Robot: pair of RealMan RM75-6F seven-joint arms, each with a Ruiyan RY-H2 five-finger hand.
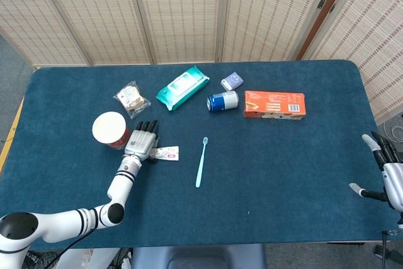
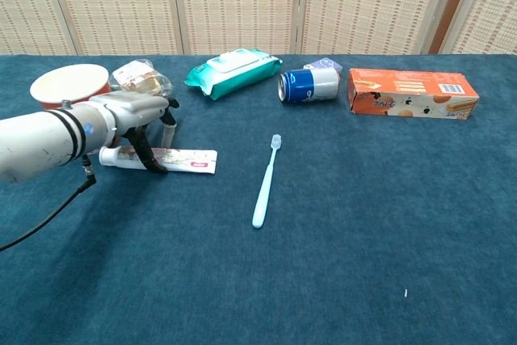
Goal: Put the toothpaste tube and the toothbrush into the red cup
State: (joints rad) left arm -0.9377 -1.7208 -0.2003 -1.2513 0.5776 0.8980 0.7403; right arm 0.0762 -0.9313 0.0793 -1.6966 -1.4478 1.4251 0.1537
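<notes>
**A:** Head view status, left to right. The red cup (image 1: 111, 130) stands upright at the table's left, mouth up, and as far as I can see nothing is in it. Neither item is delivered, so you're at step one of two.

**B:** And my left hand?

**A:** Your left hand (image 1: 141, 145) sits just right of the cup, over the cap end of the toothpaste tube (image 1: 165, 153). In the chest view the fingers (image 2: 143, 151) arch down on both sides of the tube, which lies flat on the cloth. I read that as a closing grasp, not a lift. Whether the fingertips are actually clamping it, I cannot tell.

**B:** Toothbrush?

**A:** Untouched. The toothbrush (image 1: 200, 162) lies flat near the table's middle, head pointing away from you, well apart from the cup and clear of the tube.

**B:** Anything in the way?

**A:** Not really. The snack packet (image 1: 131, 99), wipes pack (image 1: 182, 87), blue can (image 1: 222, 101) and orange box (image 1: 274, 104) are all in the far row, none between your hand and the cup. The cup is close beside your hand, so mind it when you raise the tube.

**B:** Right hand?

**A:** Your right hand (image 1: 385, 174) is at the far right edge, off the table, fingers spread, holding nothing.

**A:** Left to do: secure the tube, stand it in the cup, then the brush.
</notes>
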